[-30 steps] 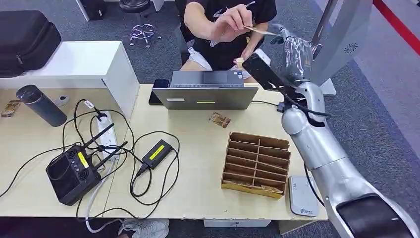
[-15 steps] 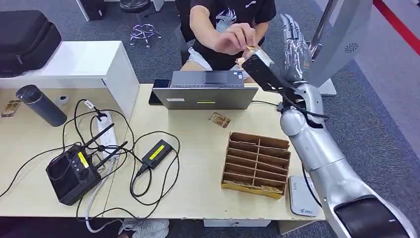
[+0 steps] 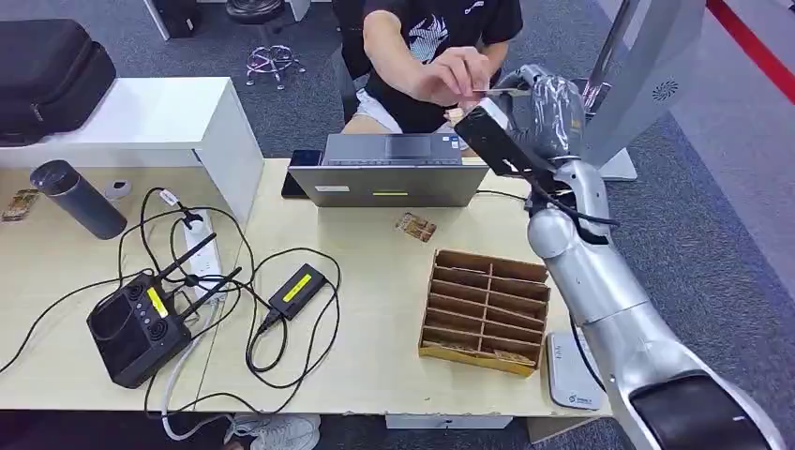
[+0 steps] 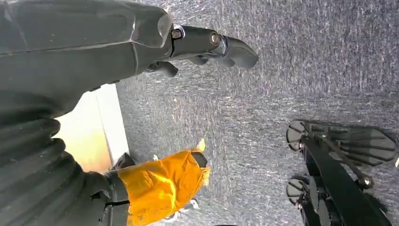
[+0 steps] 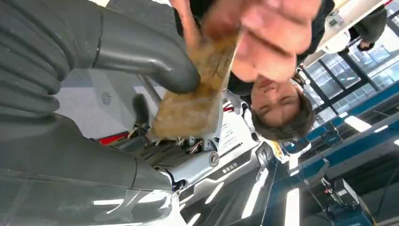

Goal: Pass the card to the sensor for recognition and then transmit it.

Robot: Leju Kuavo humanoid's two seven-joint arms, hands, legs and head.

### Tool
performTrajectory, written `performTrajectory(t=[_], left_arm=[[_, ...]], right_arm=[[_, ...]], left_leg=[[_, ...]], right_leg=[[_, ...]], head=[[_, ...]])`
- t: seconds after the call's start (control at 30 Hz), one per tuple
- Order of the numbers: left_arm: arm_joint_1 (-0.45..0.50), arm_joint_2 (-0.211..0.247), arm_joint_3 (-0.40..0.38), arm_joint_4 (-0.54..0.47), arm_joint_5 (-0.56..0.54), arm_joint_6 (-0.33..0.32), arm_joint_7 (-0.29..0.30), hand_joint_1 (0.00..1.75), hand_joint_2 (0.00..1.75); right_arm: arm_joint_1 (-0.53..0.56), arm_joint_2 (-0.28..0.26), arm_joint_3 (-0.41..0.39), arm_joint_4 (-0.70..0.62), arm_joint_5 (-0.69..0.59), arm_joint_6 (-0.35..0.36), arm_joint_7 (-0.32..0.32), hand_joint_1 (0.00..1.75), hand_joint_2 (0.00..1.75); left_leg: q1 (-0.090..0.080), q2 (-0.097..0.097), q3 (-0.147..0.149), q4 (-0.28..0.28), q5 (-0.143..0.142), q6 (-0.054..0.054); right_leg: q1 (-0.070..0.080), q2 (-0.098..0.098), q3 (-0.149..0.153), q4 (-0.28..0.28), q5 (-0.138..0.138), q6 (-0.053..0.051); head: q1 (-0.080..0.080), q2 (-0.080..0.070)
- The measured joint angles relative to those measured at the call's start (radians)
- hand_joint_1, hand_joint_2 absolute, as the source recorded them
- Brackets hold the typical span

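Observation:
A brownish card (image 3: 494, 91) is up beyond the table's far edge, held at one end by a seated person's hand (image 3: 452, 73). My right hand (image 3: 548, 105) is raised at the card's other end with its fingers curled round it. In the right wrist view my thumb (image 5: 155, 61) presses on the card (image 5: 193, 110) while the person's fingers (image 5: 268, 42) still pinch it. The white sensor (image 3: 572, 372) lies flat at the table's front right corner, beside my right arm. My left hand (image 4: 211, 43) hangs over grey carpet, fingers apart and holding nothing.
A wooden slotted card box (image 3: 486, 309) stands just left of the sensor. Another card (image 3: 415, 226) lies before the laptop (image 3: 389, 180). A black controller (image 3: 141, 323), cables, a power strip (image 3: 202, 255) and a dark bottle (image 3: 80, 199) crowd the table's left half.
Half a second ago my right hand's fingers stood spread upward, off the card. They have now curled onto the card, which the person has brought back up to my hand.

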Motion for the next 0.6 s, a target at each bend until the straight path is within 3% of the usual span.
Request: performTrajectory(t=[0.2, 0.37, 0.5, 0.6], left_arm=[[0.0, -0.001, 0.0, 0.0, -0.001, -0.002, 0.0, 0.0, 1.75], [0.0, -0.004, 0.0, 0.0, 0.009, 0.006, 0.0, 0.0, 1.75], [0.002, -0.018, 0.0, 0.0, 0.046, 0.03, 0.0, 0.0, 1.75], [0.01, -0.035, 0.0, 0.0, 0.072, 0.05, 0.0, 0.0, 1.75]], right_arm=[[0.001, 0.001, 0.0, -0.001, 0.001, -0.001, -0.009, 1.75, 1.75], [0.071, 0.003, -0.009, -0.1, -0.052, -0.041, -0.098, 1.75, 1.75], [0.259, -0.005, -0.01, -0.327, -0.063, -0.113, -0.163, 1.75, 1.75], [0.472, -0.032, -0.006, -0.52, -0.078, -0.183, -0.227, 1.75, 1.75]], left_leg=[[0.0, 0.0, 0.0, 0.0, 0.0, 0.0], [0.0, -0.001, 0.0, 0.0, 0.0, 0.0], [0.0, -0.002, 0.0, 0.0, -0.002, 0.001], [0.0, -0.005, -0.001, 0.0, -0.005, 0.001]], right_leg=[[0.0, 0.0, 0.0, 0.0, 0.0, 0.0], [0.0, 0.0, 0.0, 0.0, 0.0, 0.0], [0.0, -0.001, 0.0, -0.001, -0.003, 0.002], [0.0, -0.004, 0.001, -0.001, -0.005, 0.002]], head=[[0.0, 0.0], [0.0, 0.0], [0.0, 0.0], [0.0, 0.0]])
